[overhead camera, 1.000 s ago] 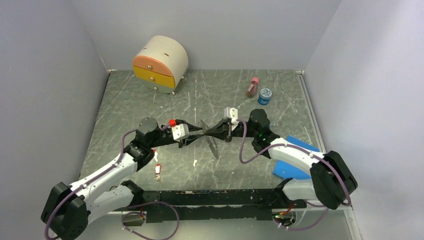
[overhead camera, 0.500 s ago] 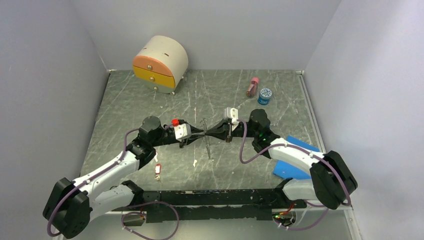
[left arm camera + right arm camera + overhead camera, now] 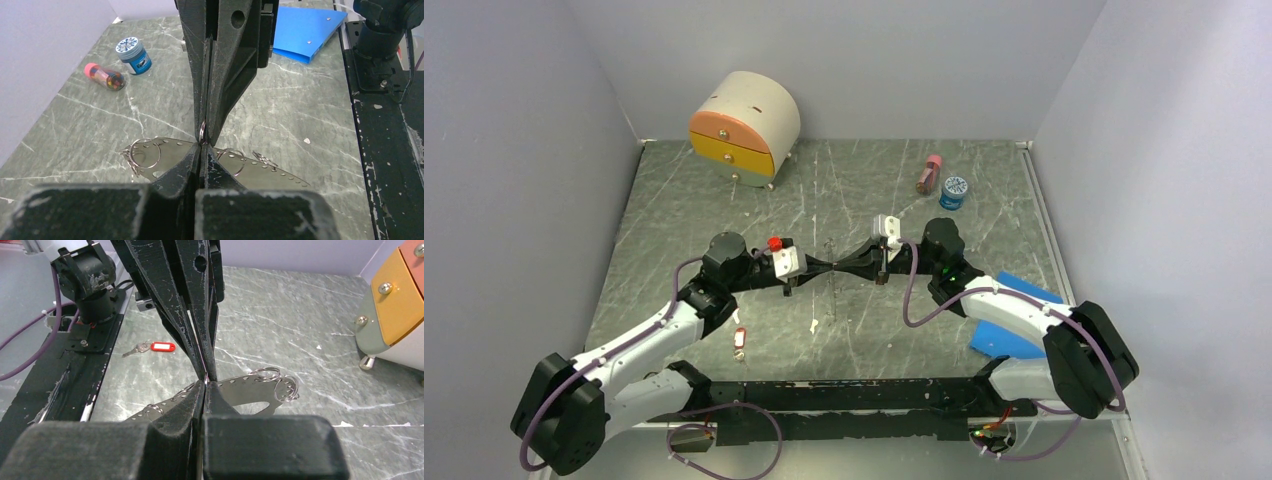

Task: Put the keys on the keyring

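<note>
Closed tip to tip, the left end effector [image 3: 200, 150] and right end effector [image 3: 204, 388] pinch the thin wire keyring [image 3: 201, 133]. Just under it is a perforated metal strip [image 3: 272, 175] with split rings. Near-left of it lies a key [image 3: 740, 342] on the marbled counter [image 3: 684, 220] — red tag, label unreadable. Far-right of it are a pink bottle [image 3: 105, 77] and a blue-lidded jar [image 3: 134, 50] — lid print illegible.

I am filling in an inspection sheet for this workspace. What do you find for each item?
Surface: grey-green marbled tabletop with white marks.
Job's things: keyring, a perforated metal band carrying small split rings, held between the arms; one red-tagged key lying by the left arm, not on the ring.
Clutter: rounded drawer box, pink bottle and blue-lidded jar at the back; blue folder under the right arm; white scrap.
Grippers: left gripper and right gripper shut, tip to tip on the keyring.
Cables: purple cables looped along both arms.
Surroundings: plain grey walls on three sides.
</note>
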Motion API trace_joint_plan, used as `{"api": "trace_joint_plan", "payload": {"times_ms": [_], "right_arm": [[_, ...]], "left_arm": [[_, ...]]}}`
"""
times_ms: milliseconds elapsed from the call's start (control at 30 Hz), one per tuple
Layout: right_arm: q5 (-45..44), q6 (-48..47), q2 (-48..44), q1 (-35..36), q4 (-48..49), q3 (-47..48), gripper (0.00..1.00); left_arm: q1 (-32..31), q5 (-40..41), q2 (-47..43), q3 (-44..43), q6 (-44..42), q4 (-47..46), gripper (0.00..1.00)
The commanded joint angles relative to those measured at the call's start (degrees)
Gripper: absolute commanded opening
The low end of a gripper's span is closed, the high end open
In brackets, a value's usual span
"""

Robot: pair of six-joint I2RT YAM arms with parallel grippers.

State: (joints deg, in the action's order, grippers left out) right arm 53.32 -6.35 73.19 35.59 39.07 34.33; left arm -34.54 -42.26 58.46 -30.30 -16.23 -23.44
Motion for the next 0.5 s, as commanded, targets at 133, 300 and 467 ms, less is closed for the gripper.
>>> {"api": "trace_joint_plan", "payload": {"times_ms": [133,300,467], "right_arm": [[-0.2,-1.7,-0.8,0.5,0.0,0.9,0.18],[-3.5,-3.2,-1.9,0.5,-1.4,0.2,0.40],[-6.6,-4.8,-2.8,0.5,-1.9,-0.4,0.54]], "left_arm": [[-0.2,0.3,-1.0,-2.8,1.2,-1.0,0.03],[-0.3,2.6,-2.0,-4.2,0.2,5.7,0.03],[-0.2,4.3,-2.0,-7.7,-3.9,16.7,0.03]]}}
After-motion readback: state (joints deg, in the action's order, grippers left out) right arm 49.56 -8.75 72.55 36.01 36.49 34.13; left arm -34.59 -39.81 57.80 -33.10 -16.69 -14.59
